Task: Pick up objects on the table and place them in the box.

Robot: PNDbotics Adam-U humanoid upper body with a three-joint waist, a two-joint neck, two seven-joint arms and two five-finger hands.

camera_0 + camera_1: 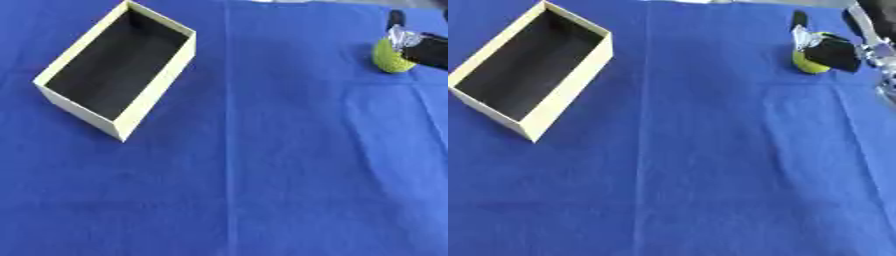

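A yellow-green round object (pixel 391 60) sits on the blue cloth of the table (pixel 262 165) near its far right corner. The right hand (pixel 833 52) comes in from the right edge and is at the object, black fingers and a silver part laid over its top and right side; whether the fingers are curled round it I cannot tell. Well apart, toward the far left corner, stands an open cream box (pixel 153 87) with a dark inside, set at a slant to the table's edges.
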